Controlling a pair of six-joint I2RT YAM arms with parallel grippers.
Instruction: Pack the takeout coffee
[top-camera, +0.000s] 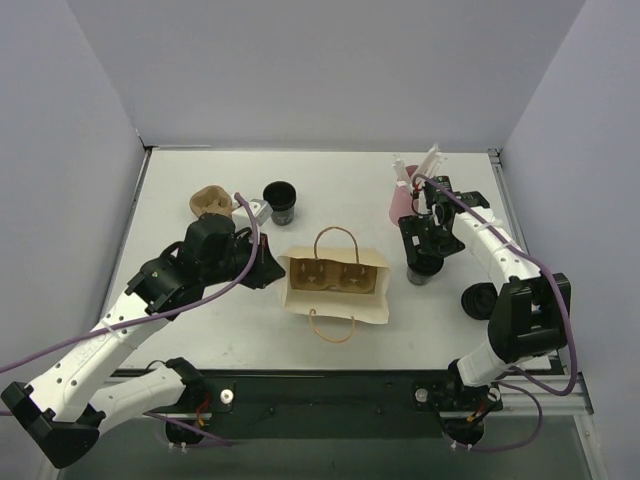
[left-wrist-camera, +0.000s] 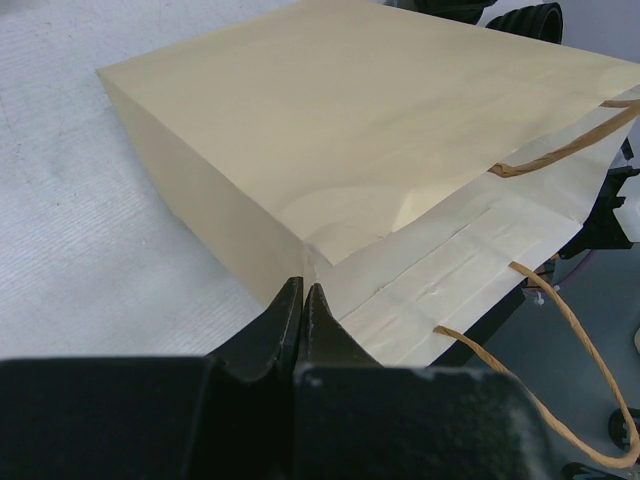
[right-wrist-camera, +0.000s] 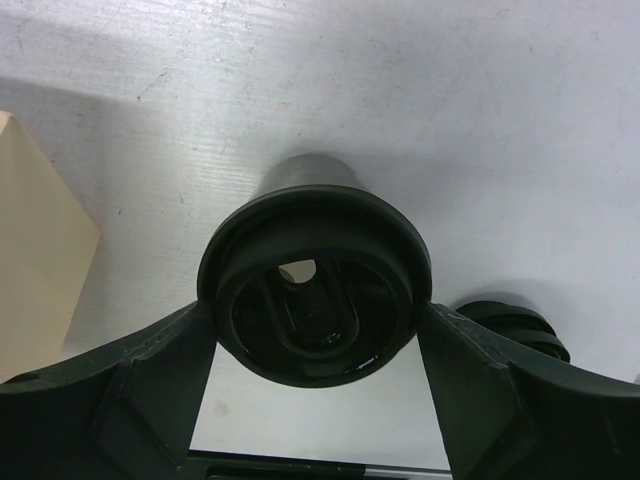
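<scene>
Nearest on the right, one loose black lid (top-camera: 478, 300) lay on its side close to the tabletop's (top-camera: 340, 185) right edge. One paper bag (top-camera: 338, 309) stood open at mid-tabletop with its two twine handles splayed. A single two-well carrier (top-camera: 337, 275) sat inside it. The left jaws were pressed together on the bag's left corner fold. A strip of bare tabletop separated the bag's right side from the first of two black cups, a lidded cup (top-camera: 423, 270) standing upright. The right jaws stood wide on either side of its lid rim, and whether they were pressing it could not be told. Farther back, the second cup (top-camera: 281, 201) stood just beside one brown carrier (top-camera: 209, 202). One pink holder (top-camera: 402, 203) stood at the far right. Bare surface lay open behind the bag to the back edge.
</scene>
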